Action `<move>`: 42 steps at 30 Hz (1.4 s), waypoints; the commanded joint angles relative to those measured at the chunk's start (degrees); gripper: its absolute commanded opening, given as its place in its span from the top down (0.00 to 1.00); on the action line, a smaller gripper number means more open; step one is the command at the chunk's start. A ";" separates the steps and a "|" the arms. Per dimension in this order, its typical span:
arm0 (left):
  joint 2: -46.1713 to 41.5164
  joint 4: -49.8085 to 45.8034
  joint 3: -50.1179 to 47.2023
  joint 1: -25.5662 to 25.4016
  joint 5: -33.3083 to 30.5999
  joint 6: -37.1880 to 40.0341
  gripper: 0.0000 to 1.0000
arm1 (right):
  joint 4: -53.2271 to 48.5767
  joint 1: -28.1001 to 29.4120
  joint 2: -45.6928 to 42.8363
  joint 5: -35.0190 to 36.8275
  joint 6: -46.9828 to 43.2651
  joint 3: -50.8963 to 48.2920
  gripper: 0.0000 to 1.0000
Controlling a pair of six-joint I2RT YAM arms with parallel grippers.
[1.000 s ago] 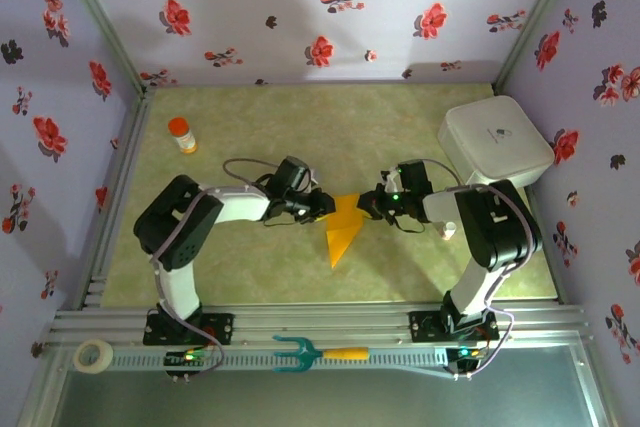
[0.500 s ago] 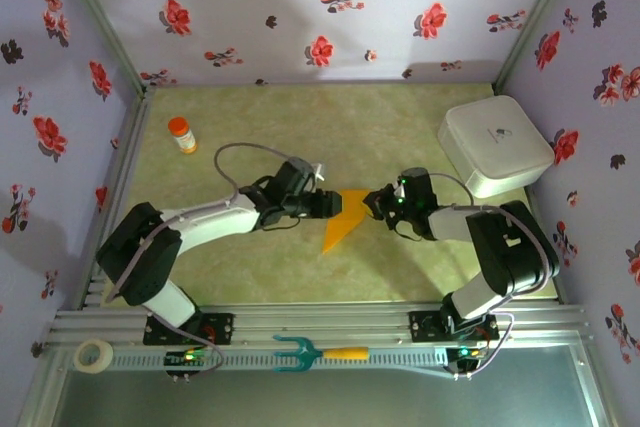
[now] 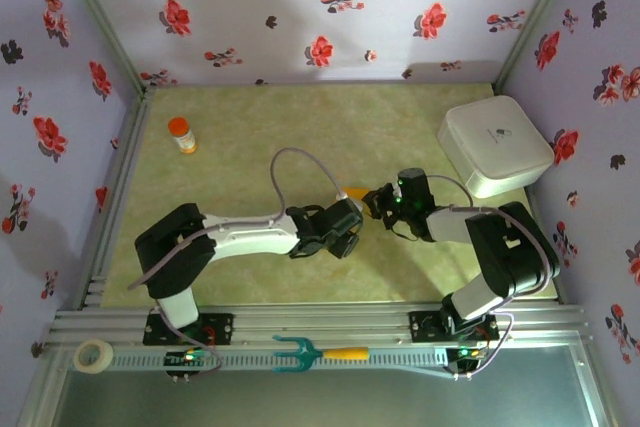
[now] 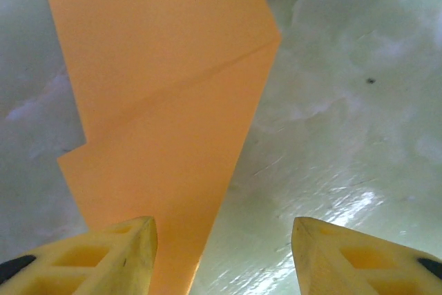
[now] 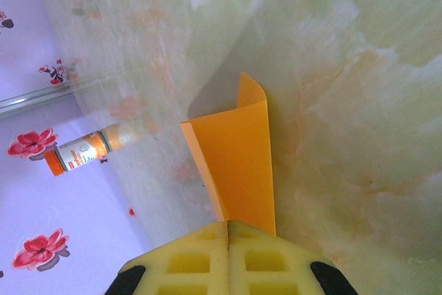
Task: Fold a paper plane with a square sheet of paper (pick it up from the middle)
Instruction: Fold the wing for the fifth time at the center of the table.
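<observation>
From above, the folded orange paper [image 3: 352, 192] lay mid-surface [image 3: 250, 117], well apart from the orange-capped bottle [image 3: 181, 134] on its arm-ward side. It was largely covered by the left end effector [image 3: 346, 222]. Flowered walls [image 3: 300, 7] enclosed the green marbled surface.

At the left wrist, the fingers [image 4: 103, 253] stood apart, astride the paper's narrow end.

At the right wrist, the right end effector [image 5: 228, 240] was clamped on the paper's edge, the bottle beyond.

We judged a fold half-made; next, press the crease without dragging the sheet.
</observation>
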 commanded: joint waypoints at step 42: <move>4.47 -5.37 4.94 -0.95 -5.20 4.65 0.48 | -4.20 0.12 -0.67 -0.99 -1.73 2.43 0.99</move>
